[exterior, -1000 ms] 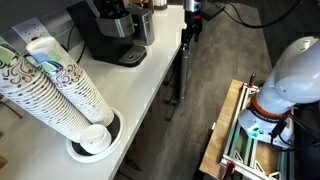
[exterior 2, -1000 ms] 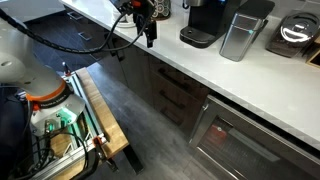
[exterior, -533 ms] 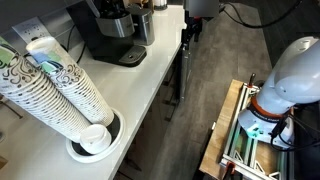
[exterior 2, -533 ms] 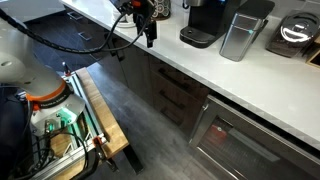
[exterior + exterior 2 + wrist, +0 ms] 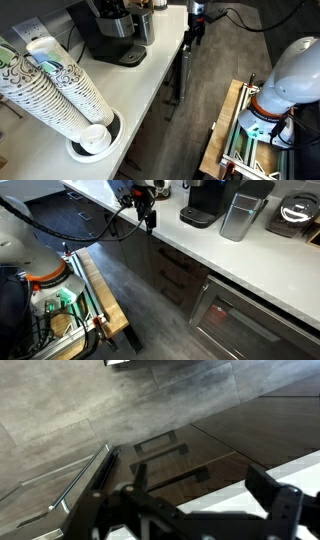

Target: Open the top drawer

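At the front edge of the worktop (image 5: pixel 205 242), my claw (image 5: pixel 147 218) hangs free with its fingers (image 5: pixel 272 498) set apart, clamped on nothing.

1. Location of task item: in the wrist view the top drawer (image 5: pixel 55 488) shows as a dark brown front near the middle of the frame, with its dark bar handle (image 5: pixel 88 472) running along it. I judge it shut. The other dark cabinet fronts (image 5: pixel 200 455) with bar pulls are not the target.

2. Step in hand: approach to the handle. To do it well, I should shift sideways until the bar sits between my fingers, turn so the fingers cross the bar squarely, and close fully before any pull. The pull should run straight out along the drawer's travel, since an angled tug risks slipping off the bar or binding the runners.

3. Writing: none legible. The coffee machine (image 5: pixel 110 35) and stacked paper cups (image 5: pixel 55 90) show no readable brand; the cups carry only a pattern.
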### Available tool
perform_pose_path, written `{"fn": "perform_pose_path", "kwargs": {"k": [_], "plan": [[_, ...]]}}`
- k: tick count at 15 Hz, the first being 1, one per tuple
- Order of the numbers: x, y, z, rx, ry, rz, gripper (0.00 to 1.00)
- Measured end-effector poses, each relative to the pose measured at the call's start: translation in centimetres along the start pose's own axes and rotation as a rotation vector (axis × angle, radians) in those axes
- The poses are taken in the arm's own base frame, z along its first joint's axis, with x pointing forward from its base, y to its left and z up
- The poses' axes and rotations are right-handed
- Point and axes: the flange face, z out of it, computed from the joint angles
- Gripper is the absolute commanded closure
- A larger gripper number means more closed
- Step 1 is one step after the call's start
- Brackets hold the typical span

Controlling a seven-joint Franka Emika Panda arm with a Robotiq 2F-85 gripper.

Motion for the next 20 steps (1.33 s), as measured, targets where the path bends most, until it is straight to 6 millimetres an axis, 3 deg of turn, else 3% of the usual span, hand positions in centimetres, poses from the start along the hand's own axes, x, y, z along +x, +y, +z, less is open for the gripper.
{"fn": "perform_pose_path", "kwargs": {"k": [5,9,15,20], "plan": [[-1.3,5.0,4.6,0.187,0.064,0.1,0.0],[-2.5,7.3,8.5,0.372,0.085,0.16,0.0],[-2.7,8.1,13.5,0.513,0.093,0.212,0.0],[-2.5,8.2,13.8,0.513,0.086,0.216,0.0]]}}
